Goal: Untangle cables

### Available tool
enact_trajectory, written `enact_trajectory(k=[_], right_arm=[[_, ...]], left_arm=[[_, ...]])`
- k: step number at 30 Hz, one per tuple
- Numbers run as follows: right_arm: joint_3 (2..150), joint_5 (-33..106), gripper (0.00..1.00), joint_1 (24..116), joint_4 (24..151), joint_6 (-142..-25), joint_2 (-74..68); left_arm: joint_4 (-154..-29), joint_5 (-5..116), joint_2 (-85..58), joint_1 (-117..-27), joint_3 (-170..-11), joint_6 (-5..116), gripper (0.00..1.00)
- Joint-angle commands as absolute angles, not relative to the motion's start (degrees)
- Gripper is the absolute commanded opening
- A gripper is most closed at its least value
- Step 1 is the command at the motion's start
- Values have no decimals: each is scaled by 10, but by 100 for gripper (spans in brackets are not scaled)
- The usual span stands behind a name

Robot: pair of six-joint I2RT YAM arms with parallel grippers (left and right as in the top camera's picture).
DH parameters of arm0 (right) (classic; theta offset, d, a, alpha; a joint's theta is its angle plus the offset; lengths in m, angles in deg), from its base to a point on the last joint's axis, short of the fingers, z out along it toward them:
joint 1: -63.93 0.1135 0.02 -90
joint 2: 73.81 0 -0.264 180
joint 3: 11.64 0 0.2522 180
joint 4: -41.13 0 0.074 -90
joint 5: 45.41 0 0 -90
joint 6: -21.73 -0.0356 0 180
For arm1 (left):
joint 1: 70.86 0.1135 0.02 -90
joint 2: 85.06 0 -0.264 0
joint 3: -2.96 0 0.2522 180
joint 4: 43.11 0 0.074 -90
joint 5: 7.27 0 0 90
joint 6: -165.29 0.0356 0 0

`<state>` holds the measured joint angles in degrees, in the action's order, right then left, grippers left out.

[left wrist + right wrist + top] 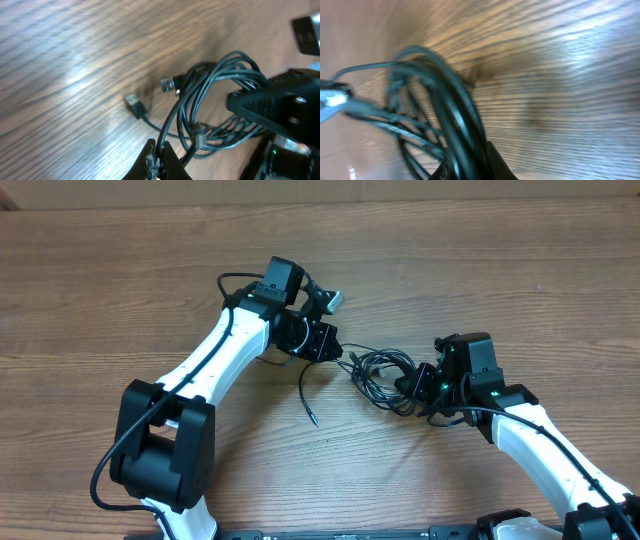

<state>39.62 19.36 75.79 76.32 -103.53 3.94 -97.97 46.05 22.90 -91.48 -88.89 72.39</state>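
A bundle of thin black cables (382, 370) hangs tangled in loops above the wooden table between my two grippers. My left gripper (328, 345) is at the bundle's left edge and is shut on one thin cable strand (161, 145). Two metal connector plugs (133, 103) stick out just beyond it, and the loops (210, 95) curl to the right. One loose cable end (306, 400) trails toward the table's front. My right gripper (418, 385) is at the bundle's right side, shut on several looped cables (465, 125).
The wooden table (120, 270) stretches open at the back and left. My left arm (215, 360) crosses the left middle. My right arm (545, 440) comes in from the front right. The right gripper's black body (280, 107) shows in the left wrist view.
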Motion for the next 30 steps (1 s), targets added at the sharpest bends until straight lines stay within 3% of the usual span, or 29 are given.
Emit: enact_trajectory(k=[1,6,11,18,25,30], right_arm=[[396,120,6,752,740,-1047,37],[396,98,4,752,722,-1123,37],[396,98,4,752,716,-1162,37],[396,98,4,752,697,-1269,37],[396,97,4,752,660,-1330,37],[396,83,4,752,657,-1328,37]], left_arm=[[-978,497,232,-902,-889,703,4],[-1010,479,231,-891,-896,700,6],[-1101,374,231,-848,-942,758,11],[-1154,244,231,-801,-984,796,27],[-1181,264,231,-850,-983,878,37],[-1178,405,231,-917,-983,898,38]])
